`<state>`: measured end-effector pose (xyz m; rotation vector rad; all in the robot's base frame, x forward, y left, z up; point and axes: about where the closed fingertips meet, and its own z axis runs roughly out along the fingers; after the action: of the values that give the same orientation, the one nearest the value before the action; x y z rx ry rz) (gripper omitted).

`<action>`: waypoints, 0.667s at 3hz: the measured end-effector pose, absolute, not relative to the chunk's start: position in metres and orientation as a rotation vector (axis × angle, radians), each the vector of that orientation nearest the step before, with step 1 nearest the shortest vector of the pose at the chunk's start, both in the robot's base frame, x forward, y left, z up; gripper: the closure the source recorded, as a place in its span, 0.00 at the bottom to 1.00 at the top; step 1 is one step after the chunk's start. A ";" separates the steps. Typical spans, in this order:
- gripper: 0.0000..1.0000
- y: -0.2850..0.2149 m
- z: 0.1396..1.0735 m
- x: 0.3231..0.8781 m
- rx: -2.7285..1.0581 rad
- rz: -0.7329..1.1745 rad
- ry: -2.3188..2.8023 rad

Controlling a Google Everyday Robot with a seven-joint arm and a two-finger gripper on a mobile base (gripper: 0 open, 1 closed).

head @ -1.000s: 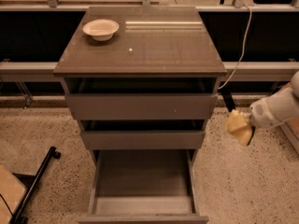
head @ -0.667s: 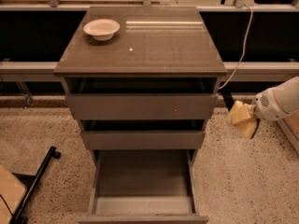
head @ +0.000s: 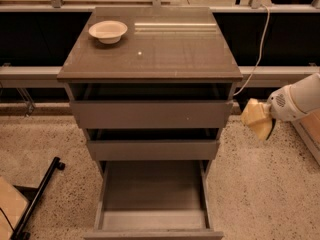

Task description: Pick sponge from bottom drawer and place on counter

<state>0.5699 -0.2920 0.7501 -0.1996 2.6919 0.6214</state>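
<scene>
The grey cabinet has three drawers, all pulled out in steps. The bottom drawer (head: 153,219) is pulled out furthest, and the part of its flat grey floor that I can see is bare. A sponge is in view. The counter (head: 165,54) is the glossy grey-brown top slab. My gripper (head: 257,119), holding the pale yellow sponge, hangs in the air to the right of the cabinet, level with the top drawer, on a white arm (head: 297,104) coming from the right edge.
A white bowl (head: 108,31) sits on the counter's back left corner. A white cable (head: 255,59) hangs behind the cabinet's right side. A black bar (head: 37,196) lies on the speckled floor at lower left. Dark shelving runs behind the cabinet.
My gripper has moved up and slightly right, away from the cabinet's right side. The drawers and bowl have not moved.
</scene>
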 end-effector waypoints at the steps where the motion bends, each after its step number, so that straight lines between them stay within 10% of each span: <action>1: 1.00 -0.276 0.793 0.576 -0.277 0.540 2.592; 2: 1.00 -0.262 0.846 0.588 -0.347 0.453 2.452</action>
<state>0.5879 -0.2623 0.8464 -0.3474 2.4522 0.4530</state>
